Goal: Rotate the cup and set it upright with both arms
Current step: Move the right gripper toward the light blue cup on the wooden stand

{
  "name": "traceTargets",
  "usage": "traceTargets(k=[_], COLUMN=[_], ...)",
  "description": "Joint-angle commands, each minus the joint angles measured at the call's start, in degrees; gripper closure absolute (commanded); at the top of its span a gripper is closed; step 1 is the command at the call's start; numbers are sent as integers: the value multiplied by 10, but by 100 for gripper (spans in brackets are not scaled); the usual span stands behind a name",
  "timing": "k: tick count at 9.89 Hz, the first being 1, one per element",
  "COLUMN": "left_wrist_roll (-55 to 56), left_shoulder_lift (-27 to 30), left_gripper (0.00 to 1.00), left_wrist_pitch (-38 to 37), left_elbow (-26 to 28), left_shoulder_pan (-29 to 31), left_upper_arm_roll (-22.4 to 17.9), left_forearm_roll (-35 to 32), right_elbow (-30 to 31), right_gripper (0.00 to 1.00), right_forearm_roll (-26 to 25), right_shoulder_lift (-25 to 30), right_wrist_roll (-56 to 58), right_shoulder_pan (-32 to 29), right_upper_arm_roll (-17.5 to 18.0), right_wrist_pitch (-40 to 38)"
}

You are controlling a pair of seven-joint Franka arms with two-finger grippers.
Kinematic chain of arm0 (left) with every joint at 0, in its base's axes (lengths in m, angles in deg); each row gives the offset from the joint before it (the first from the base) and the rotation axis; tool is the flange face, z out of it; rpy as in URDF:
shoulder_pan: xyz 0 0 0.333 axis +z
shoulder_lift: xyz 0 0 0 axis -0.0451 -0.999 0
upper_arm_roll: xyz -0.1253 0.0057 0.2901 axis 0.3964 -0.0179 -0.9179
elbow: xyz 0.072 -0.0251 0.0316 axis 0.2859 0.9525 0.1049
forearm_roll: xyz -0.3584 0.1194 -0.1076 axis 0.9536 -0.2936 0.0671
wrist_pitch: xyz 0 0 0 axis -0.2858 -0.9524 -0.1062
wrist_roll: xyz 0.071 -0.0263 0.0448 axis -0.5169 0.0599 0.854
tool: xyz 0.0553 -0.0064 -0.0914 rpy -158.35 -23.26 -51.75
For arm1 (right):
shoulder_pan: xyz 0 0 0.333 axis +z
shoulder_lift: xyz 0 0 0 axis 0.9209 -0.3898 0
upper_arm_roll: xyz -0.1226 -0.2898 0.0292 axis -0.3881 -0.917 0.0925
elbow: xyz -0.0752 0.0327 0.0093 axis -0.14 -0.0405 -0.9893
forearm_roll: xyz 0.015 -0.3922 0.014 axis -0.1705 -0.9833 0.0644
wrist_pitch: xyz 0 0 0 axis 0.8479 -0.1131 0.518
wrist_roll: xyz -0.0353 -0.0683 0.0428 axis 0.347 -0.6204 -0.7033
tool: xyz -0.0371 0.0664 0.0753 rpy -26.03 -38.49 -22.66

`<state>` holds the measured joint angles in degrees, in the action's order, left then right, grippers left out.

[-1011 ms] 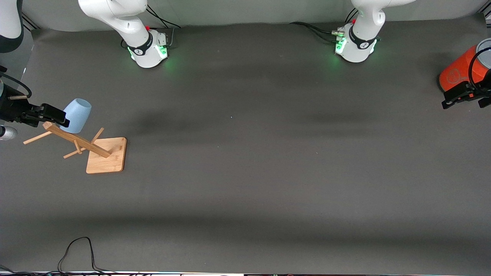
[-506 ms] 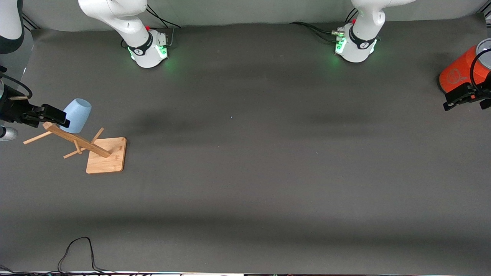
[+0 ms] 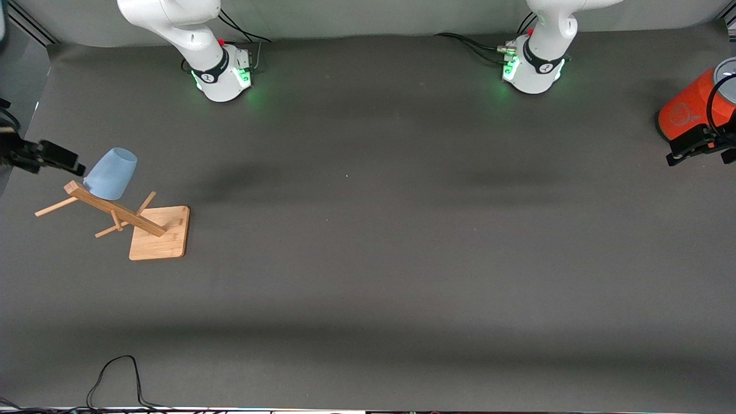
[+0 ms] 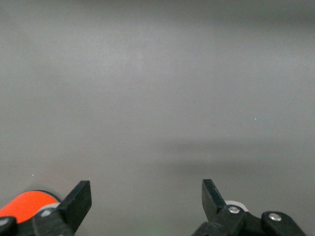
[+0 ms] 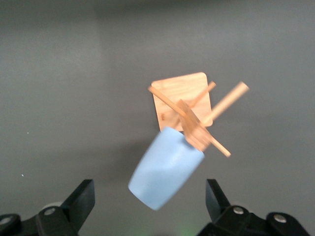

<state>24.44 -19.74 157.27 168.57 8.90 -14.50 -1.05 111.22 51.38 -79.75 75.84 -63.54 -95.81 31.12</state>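
A dark grey mat covers the whole worktop (image 3: 368, 241), with the two arm bases standing along its edge farthest from the front camera. Near the edge at the right arm's end stands a wooden cup rack (image 3: 158, 233), a square bamboo base with an upright post and thin pegs, and the pale blue cup (image 3: 110, 173) hangs on an upper peg, mouth down and tilted, its rounded bottom pointing up. The right hand (image 3: 54, 156) hovers just beside the cup, at the very edge of the worktop, its fingers spread wide and holding nothing; in the right wrist view the cup (image 5: 165, 174) sits between the two fingertips but apart from both. The left hand (image 3: 693, 146) waits at the edge of the left arm's end, close by an orange-red canister (image 3: 687, 109) with a grey lid, and it too is open and empty. The step in hand looks like taking the cup off the rack. To do it well, the right hand should probably centre the cup's body between its fingers, close on the mid-wall rather than the narrow rounded end, then draw it along the line of the peg so the rim does not snag and tip the light rack. Carrying it toward the middle of the worktop would let the left hand take over for the turn upright.
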Motion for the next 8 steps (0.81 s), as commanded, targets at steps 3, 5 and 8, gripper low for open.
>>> traceTargets(k=[3,5,8], left_wrist_roll=[-8,-8,-8], left_shoulder_lift=[2,1,1], left_gripper=[0,0,0], left_wrist_pitch=[6,7,13], left_elbow=[1,1,3], left_shoulder_pan=[1,1,1], left_upper_arm_roll=[0,0,0], left_forearm_roll=[2,2,2], right_elbow=[29,29,48], right_gripper=[0,0,0], right_forearm_roll=[-1,-1,-1], right_shoulder_lift=[25,24,26], right_wrist_roll=[-48,-229,-371], right_shoulder_pan=[8,20,25], right_upper_arm_roll=[-24,-20,-19], right_wrist_pitch=[-5,-4,16])
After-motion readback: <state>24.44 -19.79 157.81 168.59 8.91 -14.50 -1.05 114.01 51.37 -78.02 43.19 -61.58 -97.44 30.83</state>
